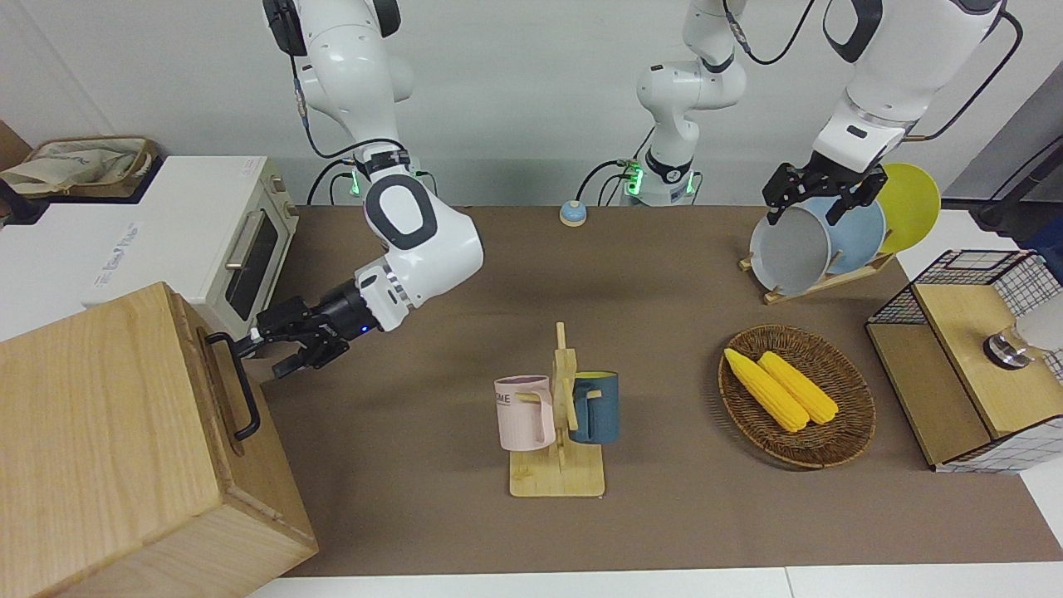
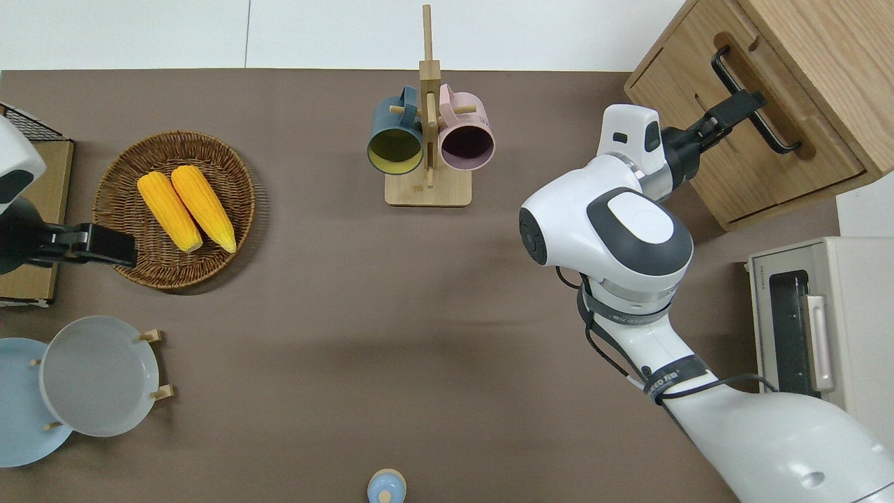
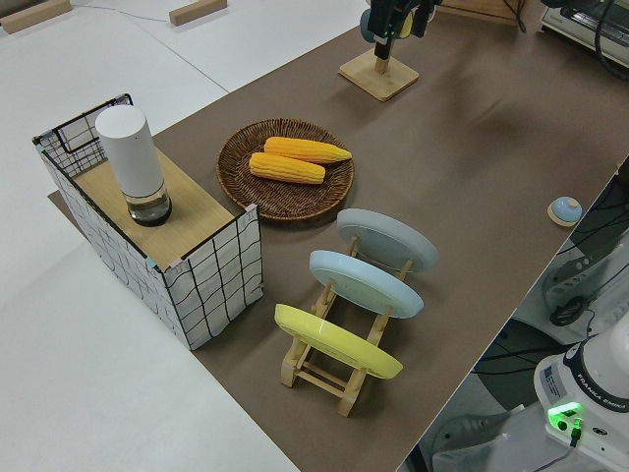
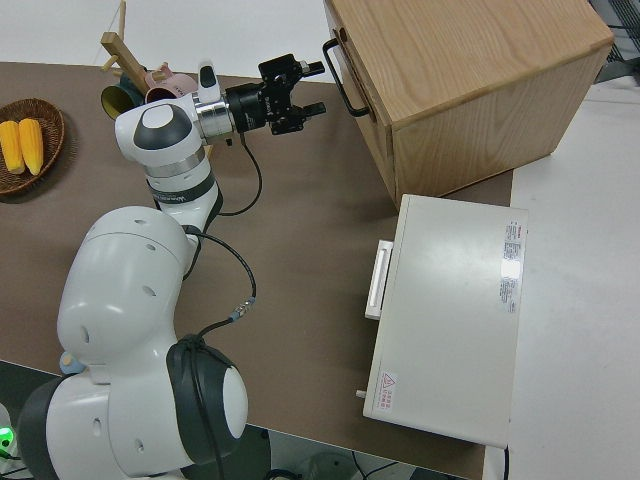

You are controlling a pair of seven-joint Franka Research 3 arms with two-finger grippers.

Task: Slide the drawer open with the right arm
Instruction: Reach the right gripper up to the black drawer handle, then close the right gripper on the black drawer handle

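Right gripper jaws spread, both fingertips just short of the black loop handle, at the end of it nearer the robots; not clamped on the bar. Overhead view shows the fingertips right at the handle, contact itself not resolvable. Right arm reaches out low and near-horizontal toward the cabinet front, blue wrist light on.

Drawer is the wide shallow one in the front of the light-wood cabinet, at the right arm's end of the table; it sits flush, not pulled out. White toaster oven stands just beside the cabinet, nearer the robots.

Mid-table: wooden mug stand with a pink and a blue mug. Toward the left arm's end: wicker basket with two corn cobs, plate rack, mesh shelf.

Left arm parked; left gripper jaw state cannot tell.
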